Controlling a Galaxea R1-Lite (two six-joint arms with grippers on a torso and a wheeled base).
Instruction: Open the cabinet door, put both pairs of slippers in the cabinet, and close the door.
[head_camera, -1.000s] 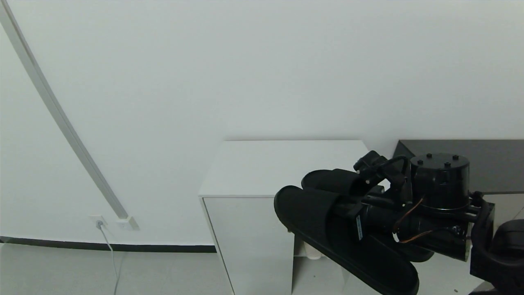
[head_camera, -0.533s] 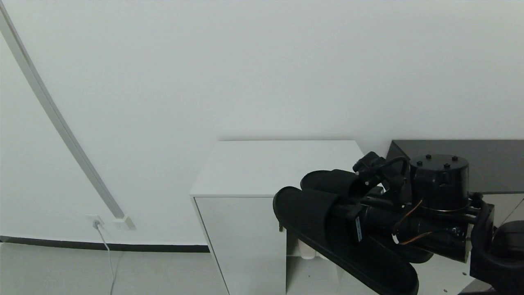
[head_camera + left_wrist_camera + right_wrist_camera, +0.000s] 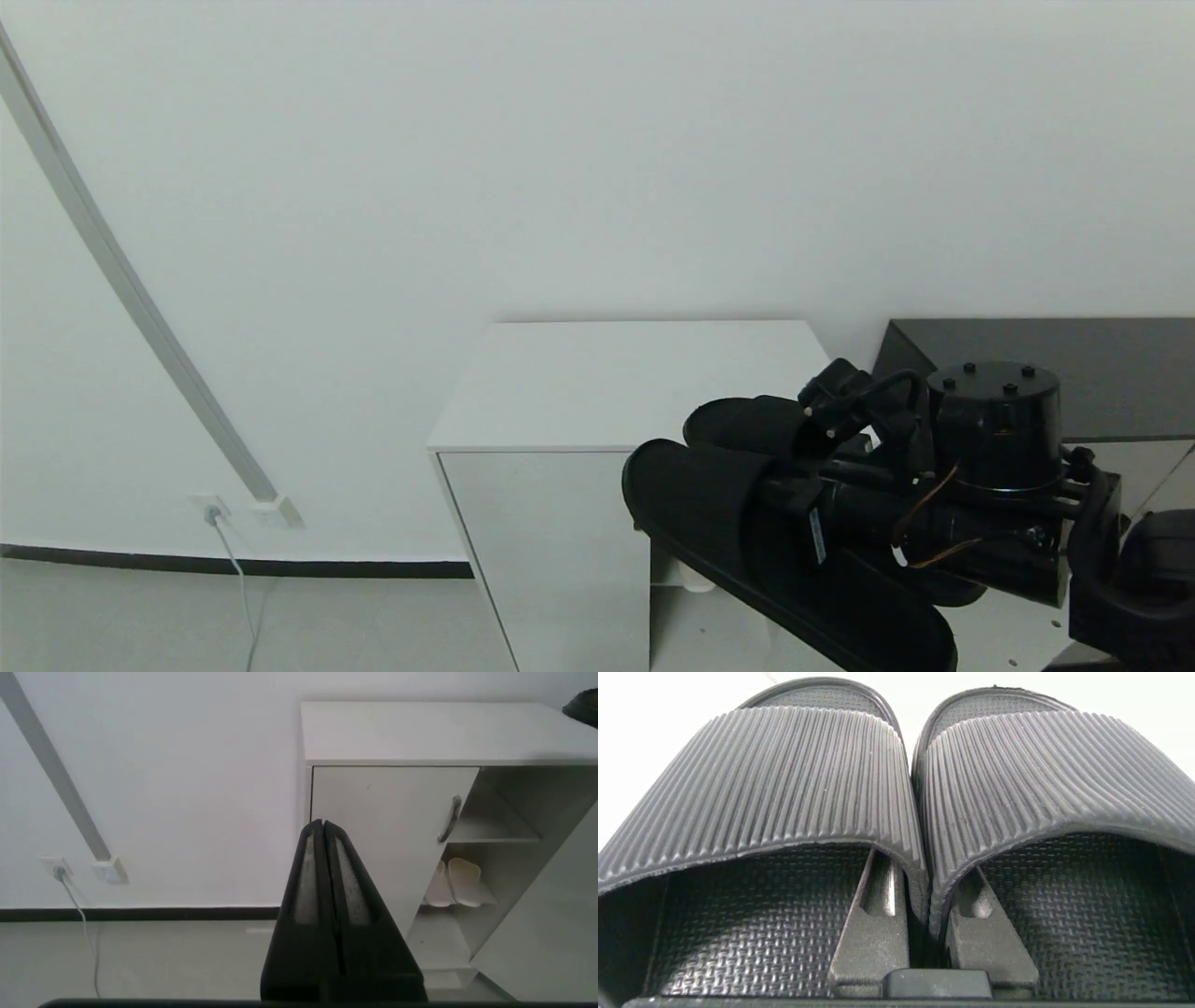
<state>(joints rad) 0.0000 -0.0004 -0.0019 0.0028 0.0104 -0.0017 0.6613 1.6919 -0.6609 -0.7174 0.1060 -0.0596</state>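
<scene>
A white cabinet (image 3: pixel 635 383) (image 3: pixel 439 728) stands against the wall. Its left door (image 3: pixel 383 831) is closed and has a metal handle (image 3: pixel 451 819); the right side stands open. A pair of white slippers (image 3: pixel 458 882) lies on a lower shelf inside. My right gripper (image 3: pixel 920 905) is shut on a pair of black slippers (image 3: pixel 747 504) (image 3: pixel 803 784), its fingers (image 3: pixel 878 915) under the straps, pinching the two inner walls together. It holds them in the air in front of the open side. My left gripper (image 3: pixel 323 835) is shut on nothing, well back from the cabinet.
A dark-topped unit (image 3: pixel 1120 373) adjoins the cabinet on the right. The open door's inner face (image 3: pixel 1008 635) lies below my right arm. A wall socket with a cable (image 3: pixel 215 511) (image 3: pixel 56 868) and slanted trunking (image 3: pixel 112 271) are on the left wall.
The head camera has shifted, so the cabinet sits farther left in the picture. My right gripper with the black slippers has dropped slightly.
</scene>
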